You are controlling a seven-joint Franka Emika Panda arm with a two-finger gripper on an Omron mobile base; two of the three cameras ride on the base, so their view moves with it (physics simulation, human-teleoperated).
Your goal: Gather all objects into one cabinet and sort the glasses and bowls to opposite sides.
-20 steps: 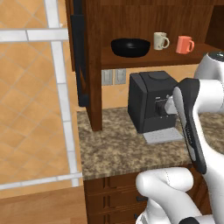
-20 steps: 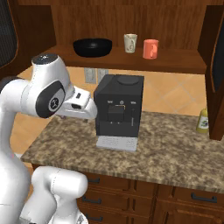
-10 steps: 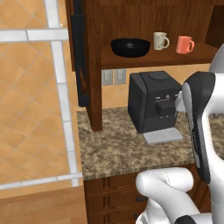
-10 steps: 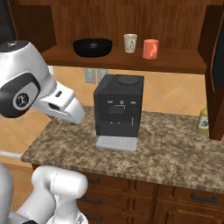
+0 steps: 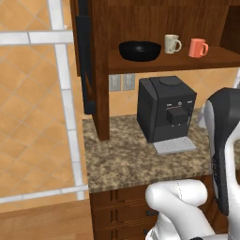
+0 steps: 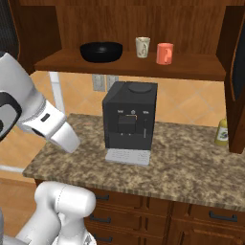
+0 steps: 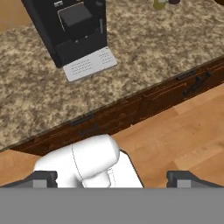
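The cabinet stands open above the counter, its door with the long black handle swung to the left. On its shelf sit the wide black bowl at the left, then a cream mug, then a coral-orange mug to the right. My gripper is open with nothing between its fingertips; in the hand view it looks down past the counter's front edge, far below the shelf.
A black coffee machine stands on the speckled granite counter under the shelf. A yellow bottle sits at the counter's right end. Wooden drawers lie below, with wall outlets behind.
My arm has swung back and down, away from the coffee machine. The bowl and both mugs have stayed in place.
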